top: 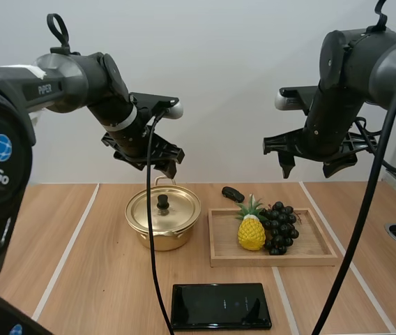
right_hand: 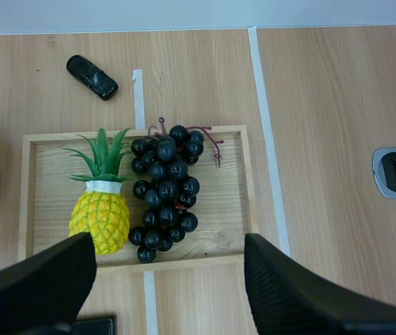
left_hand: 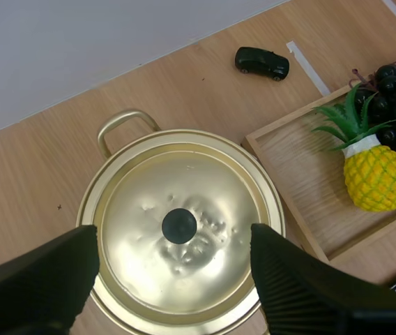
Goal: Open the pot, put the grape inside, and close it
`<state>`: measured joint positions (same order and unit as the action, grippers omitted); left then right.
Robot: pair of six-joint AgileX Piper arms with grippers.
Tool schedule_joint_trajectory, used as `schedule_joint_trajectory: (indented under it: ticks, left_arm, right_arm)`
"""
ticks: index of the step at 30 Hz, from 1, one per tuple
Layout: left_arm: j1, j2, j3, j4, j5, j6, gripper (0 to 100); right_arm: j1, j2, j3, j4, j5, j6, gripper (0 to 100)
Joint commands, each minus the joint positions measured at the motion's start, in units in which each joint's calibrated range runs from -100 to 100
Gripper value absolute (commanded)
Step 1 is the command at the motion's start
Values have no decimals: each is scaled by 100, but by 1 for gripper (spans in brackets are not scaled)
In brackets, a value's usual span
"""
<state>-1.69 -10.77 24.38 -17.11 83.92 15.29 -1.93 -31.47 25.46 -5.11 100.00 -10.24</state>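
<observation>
**Pot [top: 163, 222] lid has to come off first**

Pot is shut, with its gold lid [left_hand: 142, 202] on. The left fingers [left_hand: 44, 279] are spread wide and hold nothing. The small black knob [left_hand: 179, 225] on the lid sits right between them, lower down. To do this step well, I think the left fingers should go straight down with the knob in the middle. They should close only when one finger is on each side of it. Then they should lift slowly, so the pot does not slide on the bench [top: 65, 265].

The grapes [right_hand: 164, 192] lie on the wooden tray [right_hand: 44, 174], under the right fingers [right_hand: 37, 286] and between them. These fingers are wide too, with nothing in them. A yellow pineapple [right_hand: 100, 220] is just beside the grapes, so a grab from above looks best.

The high view shows both pairs of fingers hanging well up over the things, which the wrist views do not tell so well. It also shows a black tablet [top: 220, 306]. The left wrist view shows how well the knob is lined up. The right wrist view shows the grapes' thin stem [right_hand: 208, 143], on the side away from the fingers.
</observation>
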Motion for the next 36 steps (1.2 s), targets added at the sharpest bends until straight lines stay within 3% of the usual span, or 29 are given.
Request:
schedule_joint_trajectory:
  ticks: [1,12,36]
  left_arm:
    - [-8,215,13,-108,-132,133,100]
    - [-16,880,13,-153,-768,237,100]
    - [-16,1601,24,-252,-806,455,100]
  right_arm:
    - [-25,-41,3,-45,0,11,100]
    - [-25,-41,3,-45,0,11,100]
    - [-25,-41,3,-45,0,11,100]
